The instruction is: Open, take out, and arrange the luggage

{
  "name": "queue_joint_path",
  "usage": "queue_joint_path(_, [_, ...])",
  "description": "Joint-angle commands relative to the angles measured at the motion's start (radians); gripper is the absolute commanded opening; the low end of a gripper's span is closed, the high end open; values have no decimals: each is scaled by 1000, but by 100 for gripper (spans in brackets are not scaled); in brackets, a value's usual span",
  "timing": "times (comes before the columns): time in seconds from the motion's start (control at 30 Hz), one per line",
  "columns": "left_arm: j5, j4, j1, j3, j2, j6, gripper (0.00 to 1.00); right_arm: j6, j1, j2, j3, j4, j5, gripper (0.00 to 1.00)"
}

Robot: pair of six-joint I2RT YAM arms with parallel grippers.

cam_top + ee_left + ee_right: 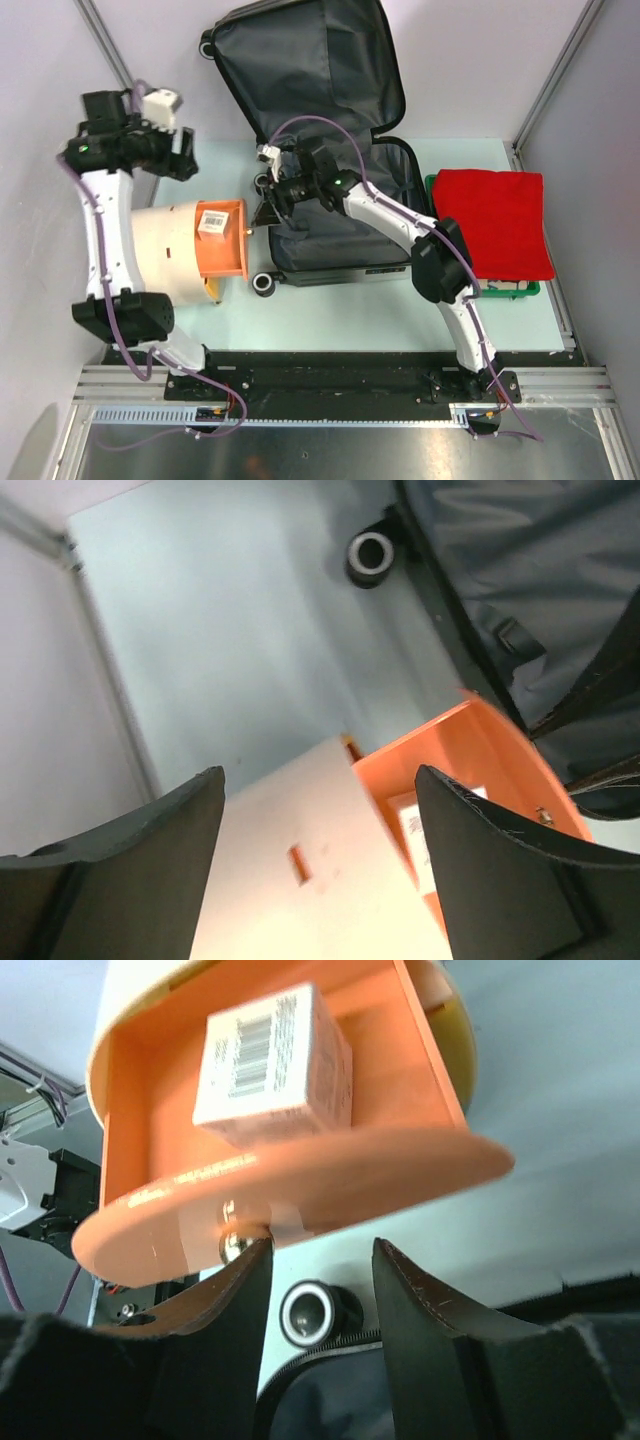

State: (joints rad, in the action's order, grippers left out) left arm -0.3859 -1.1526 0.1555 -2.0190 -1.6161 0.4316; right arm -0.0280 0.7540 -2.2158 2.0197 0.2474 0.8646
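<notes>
The left fingers [130, 870] and right fingers [430, 1330] gape empty, the right at the orange rim [300, 1185] beside the open luggage [320, 70].

The left arm [100, 240] runs up the left side, elbow low near its base. Its wrist bends to the right, and the left claw [186, 156] points rightward — fingers [150, 870] spread wide. The right arm [400, 215] folds at the elbow and reaches left; the right claw [268, 208] faces left, fingers [420, 1340] a narrow gap apart.

Top overhead; 2 close wrist views share orange face [330, 1165].
</notes>
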Motion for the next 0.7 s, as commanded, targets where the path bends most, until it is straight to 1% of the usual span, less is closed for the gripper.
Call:
queue_joint_path(0.0, [-51, -13, 207, 63, 103, -134, 82, -62, 44, -56, 99, -153, 14, 48])
queue_joint_path(0.03, [-74, -15, 248, 118, 134, -143, 81, -73, 59, -65, 103, -178, 16, 48])
queue_joint_path(0.07, [-100, -13, 332, 146, 151, -166, 81, -88, 67, -80, 112, -200, 17, 47])
queue_joint_path(0.1, [-128, -15, 373, 176, 168, -174, 81, -107, 73, -88, 126, -236, 22, 47])
queue_joint_path(0.13, [-183, -16, 412, 234, 204, -180, 81, -116, 91, -96, 135, -238, 25, 47])
queue_joint_path(0.2, [-189, -19, 484, 290, 238, -183, 81, -141, 111, -116, 146, -311, 33, 46])
queue_joint_path(0.27, [-180, -21, 513, 360, 293, -169, 81, -156, 134, -127, 151, -345, 34, 46])
queue_joint_path(0.3, [-183, -21, 516, 403, 309, -163, 81, -167, 139, -136, 149, -380, 34, 46])
queue_joint_path(0.4, [-169, -22, 515, 469, 354, -154, 82, -214, 162, -160, 151, -459, 25, 46])
queue_joint_path(0.5, [-156, -21, 516, 502, 367, -151, 81, -279, 179, -182, 152, -545, 22, 46])
queue_joint_path(0.67, [-197, -22, 518, 548, 352, -145, 78, -348, 203, -240, 180, -626, 14, 46])
